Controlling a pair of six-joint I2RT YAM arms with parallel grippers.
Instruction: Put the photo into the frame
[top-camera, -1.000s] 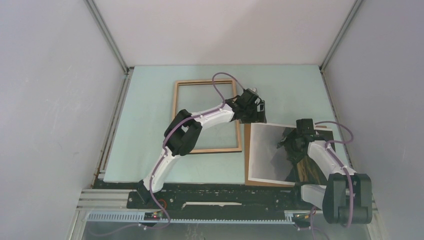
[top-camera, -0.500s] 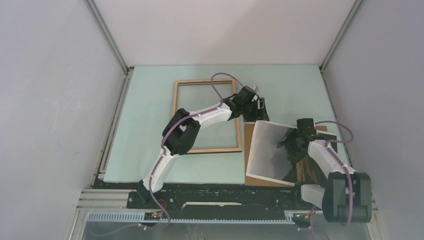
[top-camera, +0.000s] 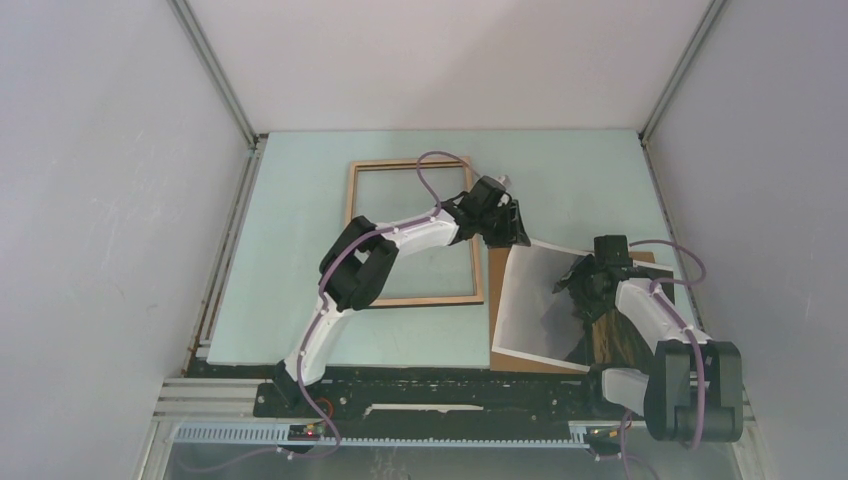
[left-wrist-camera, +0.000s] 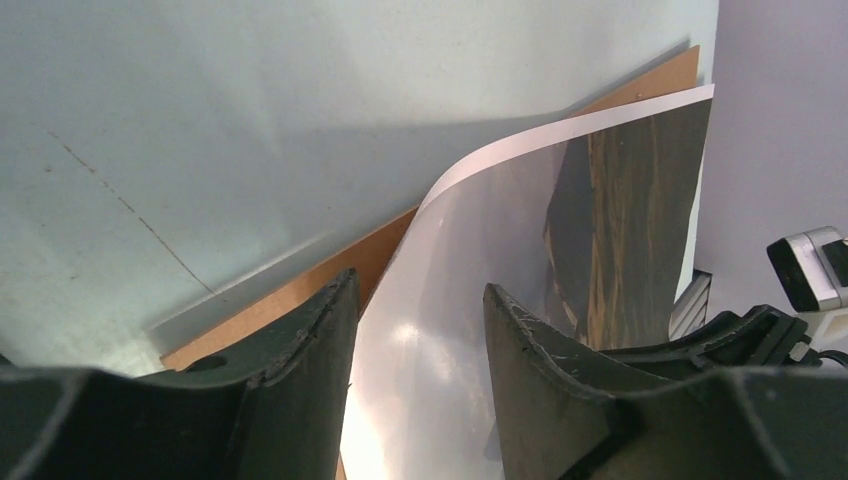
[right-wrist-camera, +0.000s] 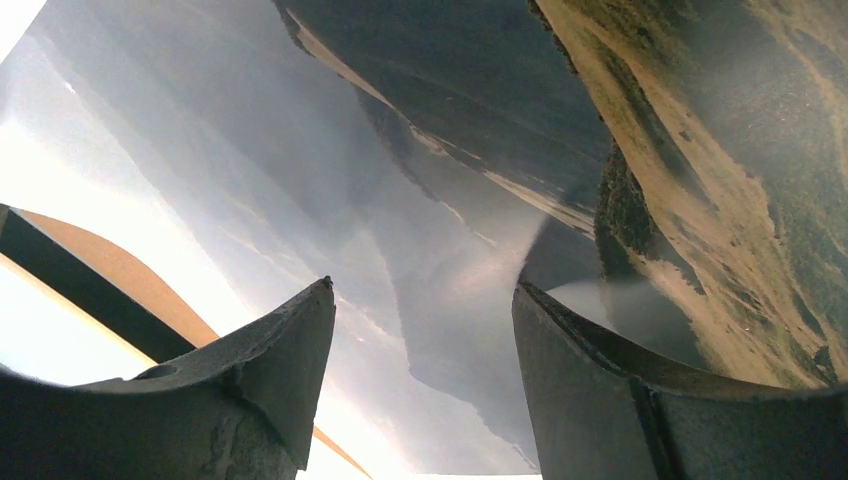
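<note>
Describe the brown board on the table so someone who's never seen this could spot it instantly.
On the pale green table, look just right of the light wood frame. The board lies flat there beneath the curling photo, showing only as narrow strips along its edges. Unlike both, it is plain brown, with no picture and no clear pane.

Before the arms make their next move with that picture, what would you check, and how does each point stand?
1. The photo has its lifted edge between the fingers of the left gripper: ok.
2. Left jaws clamped on it: not ok, a gap shows.
3. The right gripper open over the photo: ok.
4. Right fingers touching the photo: cannot tell.
5. The frame lying flat, wood side up: ok.
6. The backing board flat under the photo: ok.
</note>
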